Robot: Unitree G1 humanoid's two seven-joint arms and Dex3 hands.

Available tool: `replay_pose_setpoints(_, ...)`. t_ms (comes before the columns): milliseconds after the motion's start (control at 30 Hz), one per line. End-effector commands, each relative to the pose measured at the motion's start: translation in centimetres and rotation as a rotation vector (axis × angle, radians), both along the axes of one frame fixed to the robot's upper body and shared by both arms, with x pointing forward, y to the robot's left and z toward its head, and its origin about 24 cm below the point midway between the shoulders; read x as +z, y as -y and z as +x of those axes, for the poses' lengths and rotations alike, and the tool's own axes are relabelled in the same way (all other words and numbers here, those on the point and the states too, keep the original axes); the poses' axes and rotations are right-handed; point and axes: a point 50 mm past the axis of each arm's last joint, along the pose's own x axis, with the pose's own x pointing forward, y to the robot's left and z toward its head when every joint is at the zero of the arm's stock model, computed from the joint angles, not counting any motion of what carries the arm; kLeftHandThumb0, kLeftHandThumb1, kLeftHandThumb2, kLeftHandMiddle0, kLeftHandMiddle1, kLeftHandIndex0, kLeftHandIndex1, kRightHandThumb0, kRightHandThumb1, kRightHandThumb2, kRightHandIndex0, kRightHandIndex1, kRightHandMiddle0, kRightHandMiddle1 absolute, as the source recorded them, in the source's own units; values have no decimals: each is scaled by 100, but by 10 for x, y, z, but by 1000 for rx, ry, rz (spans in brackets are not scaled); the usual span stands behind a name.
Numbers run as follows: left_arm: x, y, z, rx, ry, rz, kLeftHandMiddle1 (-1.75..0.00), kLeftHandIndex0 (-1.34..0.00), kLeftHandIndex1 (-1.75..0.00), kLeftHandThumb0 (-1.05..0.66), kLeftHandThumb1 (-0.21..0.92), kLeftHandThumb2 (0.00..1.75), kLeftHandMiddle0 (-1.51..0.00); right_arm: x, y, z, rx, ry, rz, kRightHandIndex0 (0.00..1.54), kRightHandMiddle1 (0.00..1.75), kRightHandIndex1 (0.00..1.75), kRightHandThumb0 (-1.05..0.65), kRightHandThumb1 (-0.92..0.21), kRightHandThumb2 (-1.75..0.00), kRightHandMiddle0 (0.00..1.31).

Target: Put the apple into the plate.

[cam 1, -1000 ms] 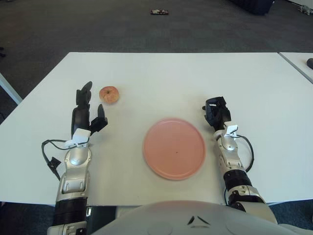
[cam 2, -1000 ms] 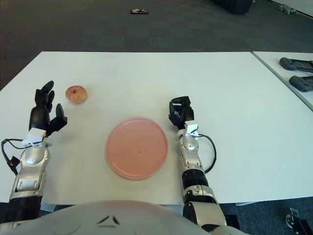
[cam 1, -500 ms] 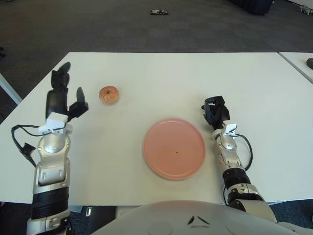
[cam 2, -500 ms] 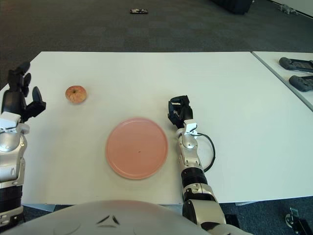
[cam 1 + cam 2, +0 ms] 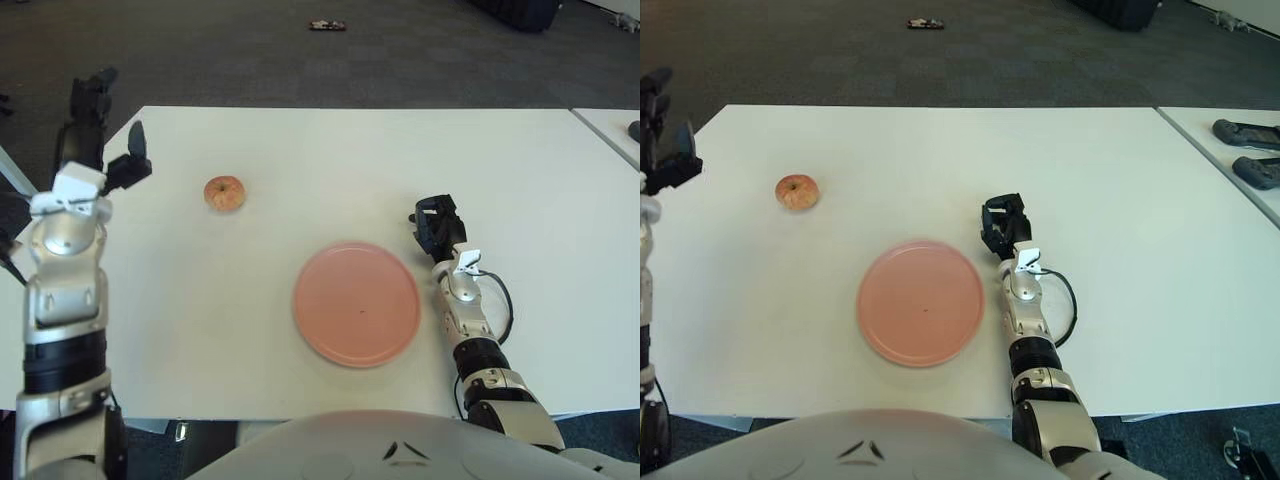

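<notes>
On the far left of the white table [image 5: 320, 160], through my left eye, the apple [image 5: 224, 193] is sitting alone: small, round, red-yellow, dimple up, well apart from the pink plate [image 5: 356, 303]. I am holding my left hand [image 5: 95, 135] raised beyond the apple, fingers spread, gripping nothing. My right hand [image 5: 437, 225] is showing just right of the plate, fingers curled together.

Through my right eye, two dark controllers [image 5: 1250, 150] are lying on a neighbouring table, which the other eye barely catches.
</notes>
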Motion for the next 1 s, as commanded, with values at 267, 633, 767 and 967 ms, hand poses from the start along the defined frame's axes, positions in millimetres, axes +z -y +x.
replay_pose_setpoints(267, 2, -2, 51, -37, -202, 359, -13, 0, -59, -86, 92, 73, -14, -19, 4, -6, -26, -112, 34, 38, 175, 143, -35, -92, -52, 19)
replay_pose_setpoints(633, -18, 15, 88, -18, -308, 489, -12, 0, -55, -91, 92, 71, -16, -21, 5, -7, -43, -111, 51, 38, 175, 144, -35, -92, -52, 19)
replay_pose_setpoints(767, -31, 15, 100, -11, -362, 522, -13, 0, -53, -92, 92, 73, -17, -22, 6, -8, -46, -115, 53, 38, 175, 144, -35, -92, -52, 19)
replay_pose_setpoints(967, -47, 21, 108, -44, -444, 557, -14, 0, -51, -94, 92, 76, -20, -23, 8, -8, -47, -121, 46, 38, 175, 144, -35, -92, -52, 19)
